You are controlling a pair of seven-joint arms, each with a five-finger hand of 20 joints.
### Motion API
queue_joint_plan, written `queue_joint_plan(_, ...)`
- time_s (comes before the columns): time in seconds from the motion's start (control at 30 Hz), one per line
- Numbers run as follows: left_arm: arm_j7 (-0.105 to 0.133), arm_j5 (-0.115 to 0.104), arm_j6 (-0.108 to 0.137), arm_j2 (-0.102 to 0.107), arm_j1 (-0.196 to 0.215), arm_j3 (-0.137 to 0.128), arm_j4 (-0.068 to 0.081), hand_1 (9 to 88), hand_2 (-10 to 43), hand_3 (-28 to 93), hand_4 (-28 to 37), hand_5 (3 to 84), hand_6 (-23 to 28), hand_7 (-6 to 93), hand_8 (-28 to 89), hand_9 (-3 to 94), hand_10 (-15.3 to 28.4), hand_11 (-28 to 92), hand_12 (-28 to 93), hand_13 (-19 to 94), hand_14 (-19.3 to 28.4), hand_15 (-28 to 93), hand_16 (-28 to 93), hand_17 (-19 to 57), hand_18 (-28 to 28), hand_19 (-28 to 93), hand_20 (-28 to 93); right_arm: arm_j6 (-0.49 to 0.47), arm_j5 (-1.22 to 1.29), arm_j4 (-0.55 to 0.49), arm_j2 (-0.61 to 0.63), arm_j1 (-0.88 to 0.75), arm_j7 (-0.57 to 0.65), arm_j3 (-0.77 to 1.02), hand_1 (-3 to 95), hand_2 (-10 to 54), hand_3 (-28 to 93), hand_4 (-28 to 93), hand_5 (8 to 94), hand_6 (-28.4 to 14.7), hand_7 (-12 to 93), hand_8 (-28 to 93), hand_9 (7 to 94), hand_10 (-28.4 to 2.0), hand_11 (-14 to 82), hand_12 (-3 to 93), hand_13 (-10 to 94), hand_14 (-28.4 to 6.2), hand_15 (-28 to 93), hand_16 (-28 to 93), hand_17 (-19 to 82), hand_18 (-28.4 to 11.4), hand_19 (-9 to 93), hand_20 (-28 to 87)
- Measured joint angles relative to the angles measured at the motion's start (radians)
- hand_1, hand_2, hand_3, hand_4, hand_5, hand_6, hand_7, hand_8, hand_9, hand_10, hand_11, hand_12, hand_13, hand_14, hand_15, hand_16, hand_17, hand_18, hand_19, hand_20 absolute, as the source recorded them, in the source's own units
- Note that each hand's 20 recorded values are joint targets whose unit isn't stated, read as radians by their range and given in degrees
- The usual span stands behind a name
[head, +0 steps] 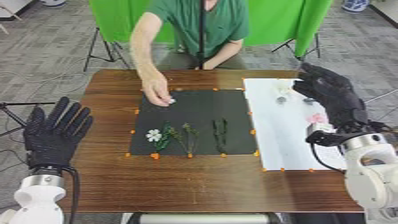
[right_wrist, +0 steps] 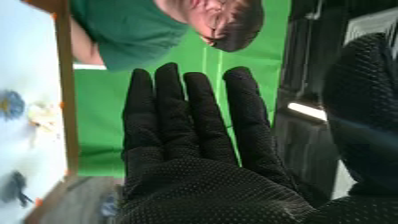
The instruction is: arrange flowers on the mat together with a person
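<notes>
Hands of the robot, both with released fingers, and a person's hand at a dark mat (head: 197, 115) laid on a brown table (head: 111, 177). Left hand (head: 55, 140): palm and straight, spread fingers over the table, to the left of the mat and well apart from it, grasping nothing. Right hand (head: 330, 92): raised above the far right part of the table, by a white sheet (head: 282, 145); the right wrist view gives its fingers as straight and empty, with the thumb set apart from them. Person's hand (head: 155, 89): over the far left corner of the mat, fingers directed downward, with a small white flower (head: 171, 101) at the fingertips; whether it is pinched or merely touched cannot be told. Near part of the mat, from left to right: a larger white flower (head: 155, 135) with green leaves, thin branching stems (head: 189, 137), and a dark green sprig (head: 220, 135), lying side by side. White sheet, to the right of the mat: a pink flower (head: 316, 118) near the right hand's wrist, and a pale flower (head: 284, 89) toward the far end. Orange tape (head: 155, 156) marks the mat's edges.
</notes>
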Motion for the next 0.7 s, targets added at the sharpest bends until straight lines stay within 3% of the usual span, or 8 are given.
queue_joint_plan(0.37, -0.001, 0.006, 0.001, 0.004, -0.010, 0.009, 0.000, 25.7, 12.7, 68, -28.3, 41.0, 7.5, 11.5, -9, 37.5, 14.7, 18, 10, 30, 15.1, 30, -5, -4.8, 14.5, 32, 15, -0.013, -0.016, -0.006, -0.025, 0.022, 0.003, -0.036, 31.3, -9.5, 75, -26, 42.5, -2.6, 18, -11, 41.1, -15.3, 6.1, 18.8, 35, -12.3, 16, 25, 19, -10.0, 21, 19)
queue_joint_plan(0.53, -0.007, 0.036, 0.005, 0.014, -0.017, 0.011, 0.000, 25.6, 12.8, 68, -28.3, 41.0, 7.6, 11.5, -9, 37.3, 14.7, 18, 10, 30, 15.1, 30, -5, -4.9, 14.4, 32, 15, -0.022, 0.001, -0.017, -0.034, 0.013, 0.022, -0.026, 29.7, -8.4, 74, -25, 42.2, -3.4, 17, -11, 40.8, -16.2, 6.0, 18.8, 34, -13.2, 16, 25, 19, -11.0, 22, 20)
queue_joint_plan(0.7, -0.013, 0.042, 0.011, 0.026, -0.021, 0.011, -0.001, 25.6, 12.8, 68, -28.3, 41.1, 7.5, 11.5, -9, 37.3, 14.7, 18, 10, 30, 15.0, 30, -5, -5.0, 14.4, 32, 15, 0.000, 0.008, -0.008, -0.020, 0.029, 0.051, -0.084, 29.5, -7.7, 74, -24, 41.7, -3.6, 16, -10, 40.2, -16.6, 5.8, 18.9, 33, -13.5, 16, 25, 18, -11.7, 23, 19)
